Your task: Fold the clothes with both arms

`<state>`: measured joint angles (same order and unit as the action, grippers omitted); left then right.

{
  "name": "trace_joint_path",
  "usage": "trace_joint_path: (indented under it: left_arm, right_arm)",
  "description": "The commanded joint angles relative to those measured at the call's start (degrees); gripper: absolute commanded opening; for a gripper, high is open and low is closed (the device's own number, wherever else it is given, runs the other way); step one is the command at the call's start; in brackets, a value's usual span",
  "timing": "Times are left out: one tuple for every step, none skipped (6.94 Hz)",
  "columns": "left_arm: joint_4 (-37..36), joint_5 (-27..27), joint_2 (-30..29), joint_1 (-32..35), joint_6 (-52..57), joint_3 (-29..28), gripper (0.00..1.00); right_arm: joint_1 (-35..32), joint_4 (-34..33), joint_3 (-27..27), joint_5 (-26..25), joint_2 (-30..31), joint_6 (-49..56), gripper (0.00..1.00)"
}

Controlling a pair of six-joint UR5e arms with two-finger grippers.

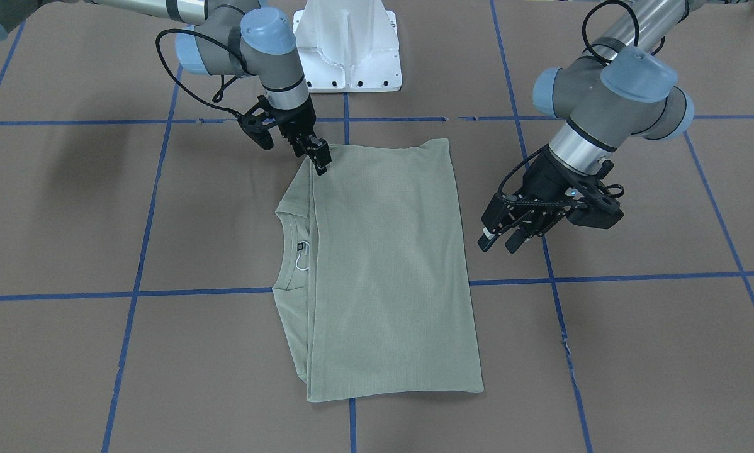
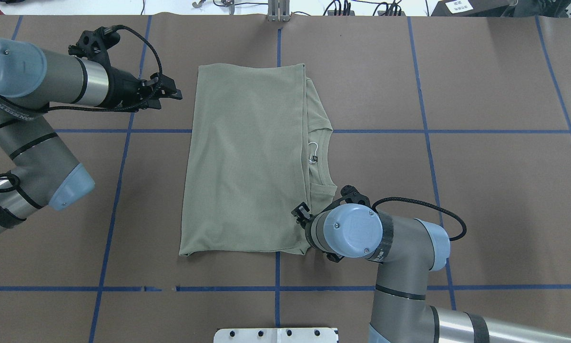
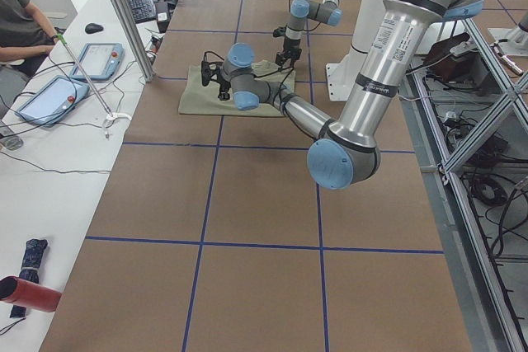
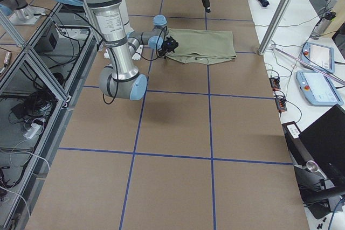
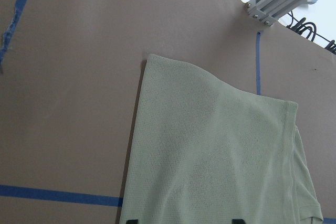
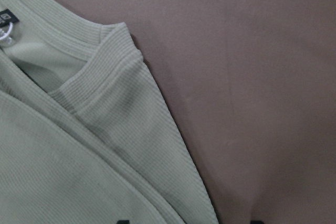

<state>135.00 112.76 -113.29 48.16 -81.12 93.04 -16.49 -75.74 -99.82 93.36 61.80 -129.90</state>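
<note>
sage-green knit shirt [image 1: 383, 264] lies folded into a flat rectangle on the brown table [image 1: 635, 352], collar, black label [image 1: 301, 246] and white loop [image 1: 300, 261] showing along one edge. my right gripper [image 1: 320, 162] sits at its corner, fingers spread; my left gripper [image 1: 498, 242] hovers beside it, also spread.

No text legible. Black neck label [image 2: 315, 158], left arm band print [image 2: 10, 112]: too small to read.

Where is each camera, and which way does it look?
Front-facing: across the table, facing the robot; left arm and right arm.
Overhead: behind the robot, looking down; both arms.
Left side: table's end; left arm nearest.
Right side: other end; right arm nearest.
Left wrist: above shirt; fingertips.
Right wrist: close on collar; fingertips.
All share the shirt.
</note>
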Motion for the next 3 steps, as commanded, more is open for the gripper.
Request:
trace_joint_path:
  left_arm:
    - [0.00,0.00,0.00,0.00,0.00,-0.06,0.67]
    - [0.00,0.00,0.00,0.00,0.00,-0.06,0.67]
    - [0.00,0.00,0.00,0.00,0.00,-0.14,0.67]
  right_arm:
    - [0.23,-0.02,-0.28,0.24,-0.10,-0.27,0.66]
    - [0.40,-0.02,-0.54,0.24,-0.10,-0.27,0.66]
    - [0.75,-0.02,-0.55,0.24,-0.02,-0.27,0.55]
